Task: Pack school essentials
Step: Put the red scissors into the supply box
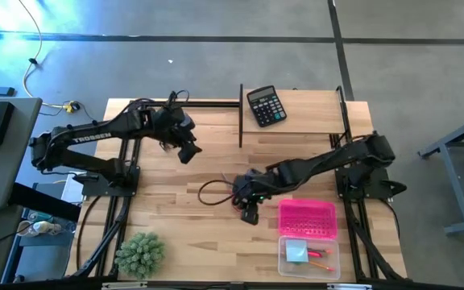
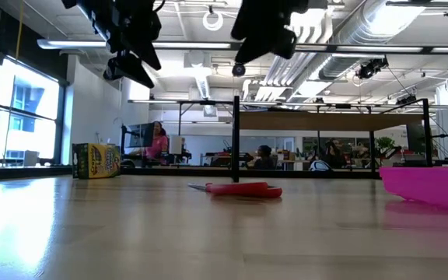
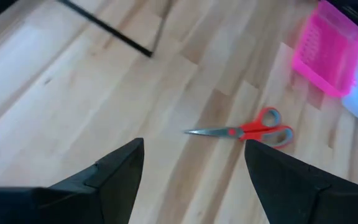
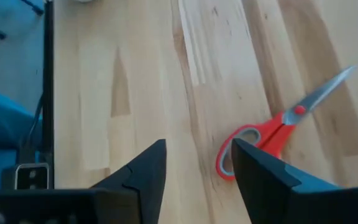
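1. The table (image 1: 216, 161) was pale butcher-block wood, its long planks showing fine grain.
2. The scissors (image 3: 244, 129) lay flat on the bare wood near the middle of the table, with tapered grey metal blades shut to a point and smooth red plastic loop handles.
3. The right gripper (image 4: 197, 165) hung high above the scissors' handles, its two dark, wedge-shaped fingers apart and holding nothing; one handle loop showed between them.
4. The left gripper (image 3: 194, 168) hovered high over the table, farther back than the scissors and toward the calculator (image 1: 265, 105). Its matte black fingers were spread wide and empty.
5. A bright pink plastic basket (image 1: 307, 218), rectangular with perforated walls, sat just beside the scissors on the right arm's side.
6. Touching the basket's near edge was a clear plastic box (image 1: 308, 256) with rounded corners. It held a light-blue square notepad (image 1: 297, 251) and thin orange pencils (image 1: 320, 259).
7. The calculator was black, slab-shaped, with rows of small keys.
8. A green spiky plant (image 1: 140, 254), round and bristly, stood at the near corner on the left arm's side, well apart from the scissors.
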Controlling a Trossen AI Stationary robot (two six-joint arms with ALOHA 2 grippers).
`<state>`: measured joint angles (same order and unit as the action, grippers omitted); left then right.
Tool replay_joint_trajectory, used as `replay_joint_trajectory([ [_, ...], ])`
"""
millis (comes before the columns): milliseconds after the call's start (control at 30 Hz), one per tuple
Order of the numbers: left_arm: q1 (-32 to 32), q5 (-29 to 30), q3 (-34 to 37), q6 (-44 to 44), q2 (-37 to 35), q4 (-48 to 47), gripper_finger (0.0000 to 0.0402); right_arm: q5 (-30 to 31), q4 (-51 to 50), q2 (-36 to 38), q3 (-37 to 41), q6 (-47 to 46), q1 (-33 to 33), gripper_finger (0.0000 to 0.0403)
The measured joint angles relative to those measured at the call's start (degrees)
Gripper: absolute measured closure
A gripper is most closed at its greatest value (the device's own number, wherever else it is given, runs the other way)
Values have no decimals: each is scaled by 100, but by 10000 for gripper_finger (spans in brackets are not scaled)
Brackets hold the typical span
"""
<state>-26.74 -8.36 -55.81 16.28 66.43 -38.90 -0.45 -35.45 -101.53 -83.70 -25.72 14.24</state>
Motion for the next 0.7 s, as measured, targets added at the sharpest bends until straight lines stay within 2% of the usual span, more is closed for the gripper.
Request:
replay_joint_trajectory([
  [367,-661,20,0,-193,0,-453,135,-112,91,-987,-181,-601,2,247],
  [700,-748,50,-1,-602,0,-709,135,-129,365,-1434,-184,-684,4,251],
])
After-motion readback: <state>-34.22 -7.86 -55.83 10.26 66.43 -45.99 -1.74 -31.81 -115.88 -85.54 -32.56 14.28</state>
